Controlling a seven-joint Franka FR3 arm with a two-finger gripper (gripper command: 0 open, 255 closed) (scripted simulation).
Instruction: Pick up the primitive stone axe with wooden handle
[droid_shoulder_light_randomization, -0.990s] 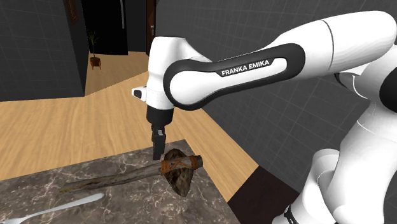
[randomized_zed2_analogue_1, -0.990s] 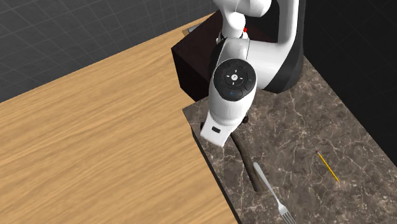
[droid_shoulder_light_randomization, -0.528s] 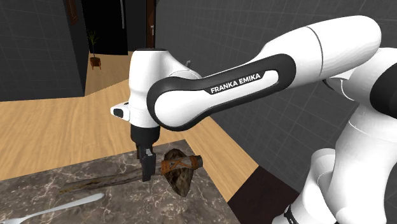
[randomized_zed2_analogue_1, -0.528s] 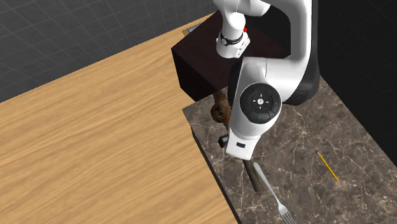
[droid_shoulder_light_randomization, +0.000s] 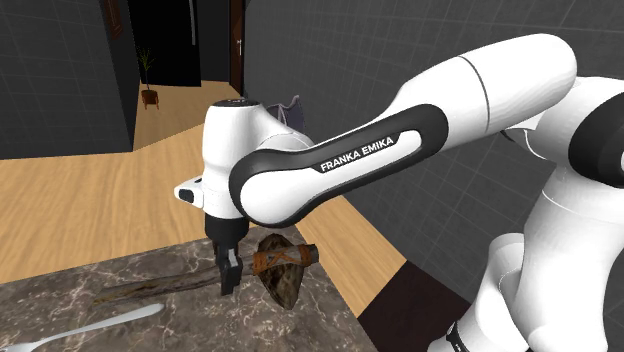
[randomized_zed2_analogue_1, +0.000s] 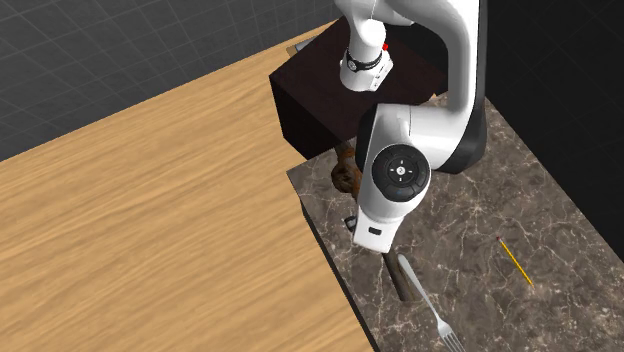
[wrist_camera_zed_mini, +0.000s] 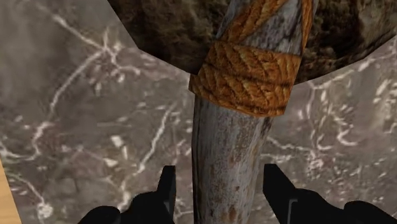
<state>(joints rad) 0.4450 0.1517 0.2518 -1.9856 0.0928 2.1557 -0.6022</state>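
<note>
Two black fingers (wrist_camera_zed_mini: 167, 191) of the all-black gripper (droid_shoulder_light_randomization: 229, 283) stand apart, one on each side of the handle of the rough brown stone axe with a grey wooden handle (droid_shoulder_light_randomization: 284, 272). In the wrist view the handle (wrist_camera_zed_mini: 228, 153) runs between the fingertips, which sit just short of the orange-brown cord binding (wrist_camera_zed_mini: 245, 77) that ties it to the stone head. Whether either finger touches the wood cannot be told; neither is seen clamping it.

The axe lies flat on the dark veined marble surface (droid_shoulder_light_randomization: 50, 285), its head near the edge nearest the stand and its handle running toward the shoulder view's left. The gripper points straight down onto it. A silvery fork (randomized_zed2_analogue_1: 425, 300) lies on the same surface, just beside the handle's far end. A thin yellow stick (randomized_zed2_analogue_1: 515, 262) lies well apart from both. Light wooden flooring (randomized_zed2_analogue_1: 150, 220) borders the surface.
</note>
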